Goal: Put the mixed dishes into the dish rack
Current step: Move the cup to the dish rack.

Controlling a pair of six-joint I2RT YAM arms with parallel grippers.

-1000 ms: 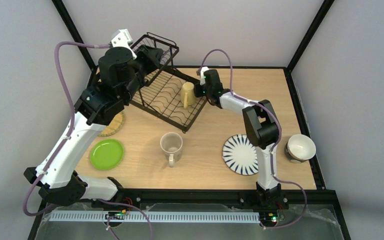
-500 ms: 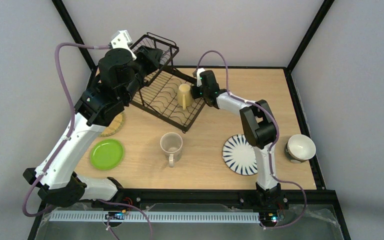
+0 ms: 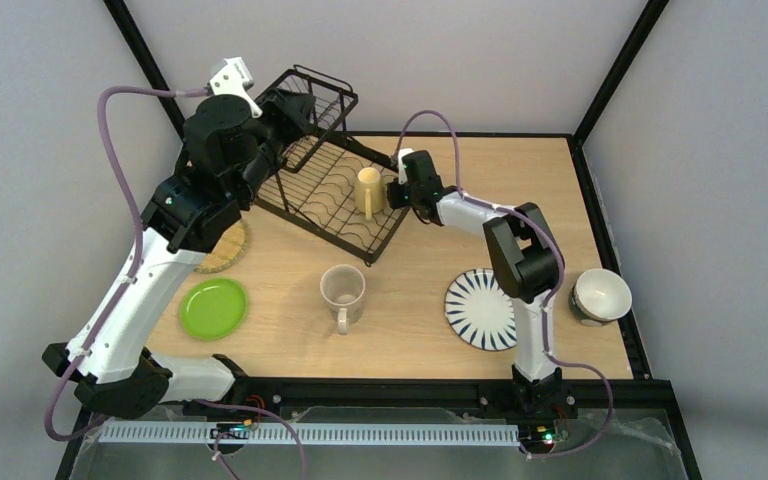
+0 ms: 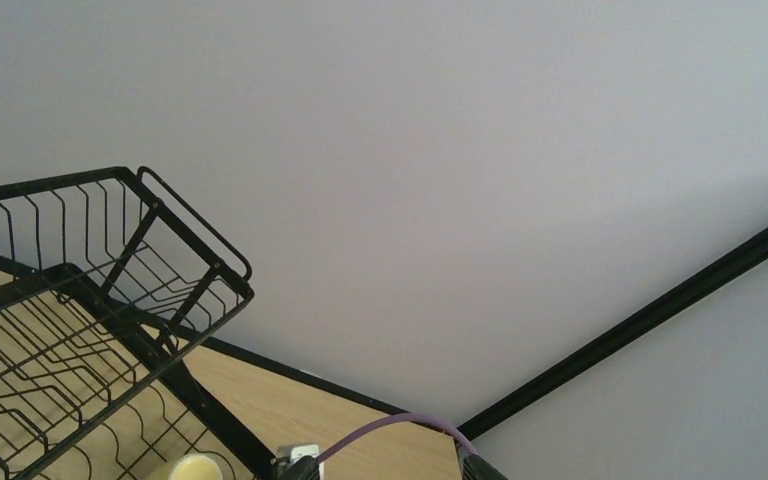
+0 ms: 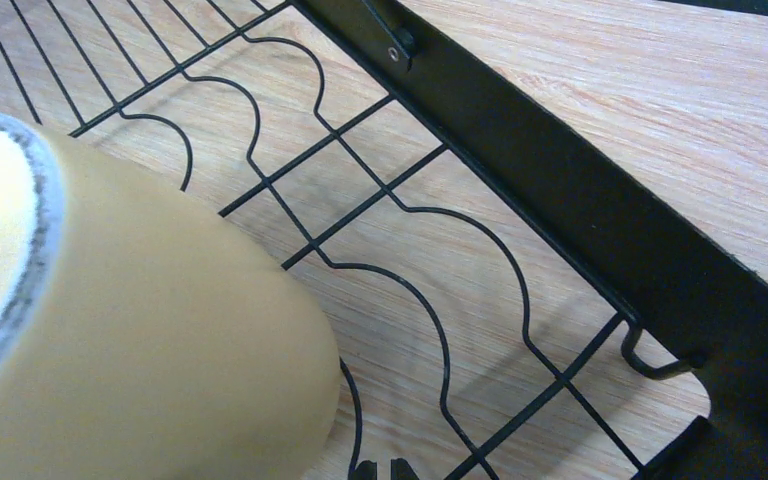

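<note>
Yellow mug [image 3: 367,190] was shifted inward over dish rack [image 3: 322,188] dividers by right gripper [image 3: 389,194] at its 3 o'clock — release judged next — grip width cannot be told.

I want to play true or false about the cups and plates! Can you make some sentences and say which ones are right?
1. The yellow mug is inside the rack. True.
2. The green plate is standing in the rack. False: it lies flat on the table.
3. The beige mug stands on the table, outside the rack. True.
4. The striped plate is stacked on the green plate. False: they lie far apart on the table.
</note>
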